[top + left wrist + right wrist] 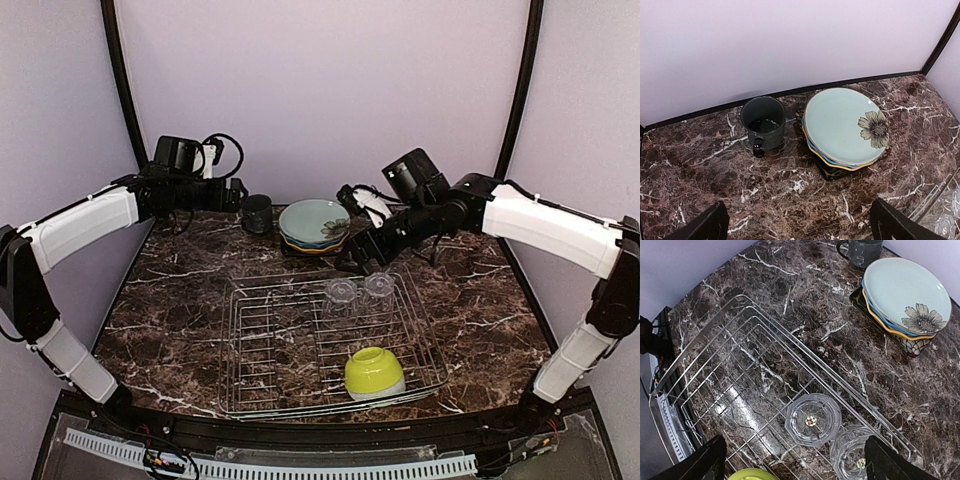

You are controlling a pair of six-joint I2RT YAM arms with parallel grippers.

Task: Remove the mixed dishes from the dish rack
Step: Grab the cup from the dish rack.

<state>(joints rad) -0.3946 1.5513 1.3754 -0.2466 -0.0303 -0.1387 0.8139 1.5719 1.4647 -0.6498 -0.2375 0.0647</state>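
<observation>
Right gripper [794, 460] hangs over the dish rack [250, 340], jaws spread wide, nothing held, probably lining up on the glasses [812, 419].

- Nearest: lime-green bowl [374, 372], glossy, looks inverted, in the rack's near right corner.
- Mid: both glasses, clear and faceted, bases up on the thin wire grid, likely so they drain.
- Far: plates [314, 222] stacked on the veined marble table [480, 310], pale teal with a flower on top; matte grey mug [763, 122] upright beside them.
- Left gripper [797, 225] hovers there, wide and empty.
</observation>
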